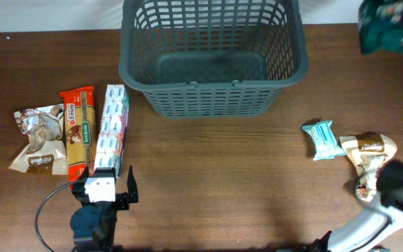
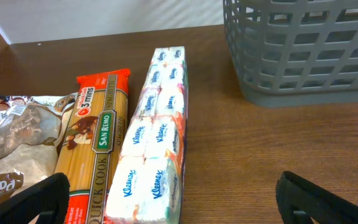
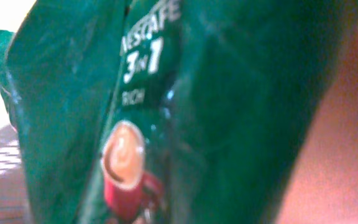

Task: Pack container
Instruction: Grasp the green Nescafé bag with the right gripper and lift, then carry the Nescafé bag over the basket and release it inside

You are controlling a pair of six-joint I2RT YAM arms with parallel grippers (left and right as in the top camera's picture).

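Brown table (image 1: pixel 208 175) carries the container (image 1: pixel 212 98) at its far edge; our left tool (image 2: pixel 173 199) gapes apart near the tissues (image 2: pixel 157 143), our right tool (image 1: pixel 401 28) clamps a green Nescafe packet (image 3: pixel 166 93).

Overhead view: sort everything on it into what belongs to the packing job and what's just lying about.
For the job:
basket, spaghetti pack, tissue pack, brown-and-white snack bag, teal packet, brown packet, green Nescafe bag

Lying about:
black cable, table
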